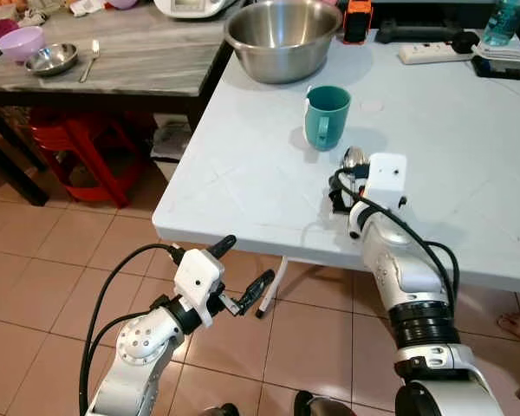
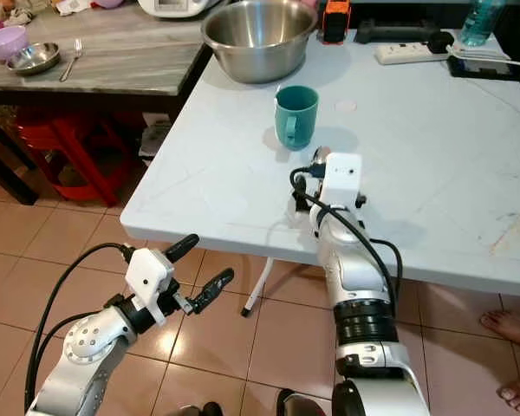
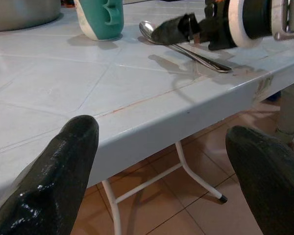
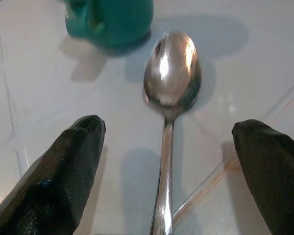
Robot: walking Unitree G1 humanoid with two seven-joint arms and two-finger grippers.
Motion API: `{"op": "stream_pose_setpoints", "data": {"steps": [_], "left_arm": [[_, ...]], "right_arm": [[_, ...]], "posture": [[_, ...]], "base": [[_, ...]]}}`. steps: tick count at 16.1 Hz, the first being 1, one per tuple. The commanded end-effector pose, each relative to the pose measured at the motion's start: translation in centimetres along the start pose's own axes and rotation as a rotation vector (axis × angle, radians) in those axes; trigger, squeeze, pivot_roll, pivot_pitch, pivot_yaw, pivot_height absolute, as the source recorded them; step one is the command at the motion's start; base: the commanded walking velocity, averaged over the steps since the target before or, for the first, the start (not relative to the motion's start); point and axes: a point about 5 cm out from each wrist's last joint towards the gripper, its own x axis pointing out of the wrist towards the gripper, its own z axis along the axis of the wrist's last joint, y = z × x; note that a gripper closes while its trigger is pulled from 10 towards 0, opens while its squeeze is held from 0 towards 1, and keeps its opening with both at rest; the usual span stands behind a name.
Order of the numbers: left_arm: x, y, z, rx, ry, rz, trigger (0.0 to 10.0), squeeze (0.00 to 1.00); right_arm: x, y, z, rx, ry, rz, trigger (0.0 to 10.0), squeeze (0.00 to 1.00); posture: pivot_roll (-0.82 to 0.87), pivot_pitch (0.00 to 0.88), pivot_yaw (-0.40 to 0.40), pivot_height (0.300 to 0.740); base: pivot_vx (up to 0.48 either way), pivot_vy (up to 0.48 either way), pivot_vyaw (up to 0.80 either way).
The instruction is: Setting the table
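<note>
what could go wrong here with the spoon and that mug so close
The right gripper hangs open over the spoon, whose bowl lies near the teal mug; pushing forward could bump the mug. The thin handle lies flat on the white table, so the fingers may slide off it.

Red stool (image 1: 78, 143) beneath wooden side table (image 1: 147, 74).

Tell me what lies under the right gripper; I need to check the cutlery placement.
A metal spoon lies flat on the white table beneath the open right gripper, bowl toward the teal mug. Its handle end is covered by the gripper.
</note>
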Motion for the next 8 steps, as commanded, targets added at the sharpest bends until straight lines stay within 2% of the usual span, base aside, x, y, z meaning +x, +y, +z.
{"op": "stream_pose_setpoints", "data": {"steps": [1, 2, 3, 8], "left_arm": [[-0.3, 0.2, 0.3, 0.013, -0.003, -0.004, 10.0, 0.0], [-0.3, 0.2, 0.3, 0.013, -0.003, -0.006, 10.0, 0.0], [-0.3, 0.2, 0.3, 0.012, -0.002, -0.008, 10.0, 0.0], [-0.2, 0.2, 0.4, 0.009, -0.004, -0.005, 10.0, 0.0]], "right_arm": [[0.3, 0.4, -0.4, 0.017, 0.025, 0.015, 9.5, 0.0], [0.5, 0.4, -0.9, 0.032, 0.046, 0.016, 5.1, 0.0], [0.7, 0.2, -1.2, 0.023, 0.057, 0.023, 0.0, 0.0], [1.3, -0.5, -1.8, -0.05, 0.093, 0.018, 0.0, 0.0]], "posture": [[-0.18, 0.194, 0.077, 0.74], [-0.18, 0.194, 0.077, 0.74], [-0.18, 0.195, 0.075, 0.74], [-0.18, 0.192, 0.07, 0.74]], "base": [[0.0, 0.0, 0.0], [0.0, 0.0, 0.0], [0.0, 0.0, 0.0], [0.0, 0.0, 0.0]]}}
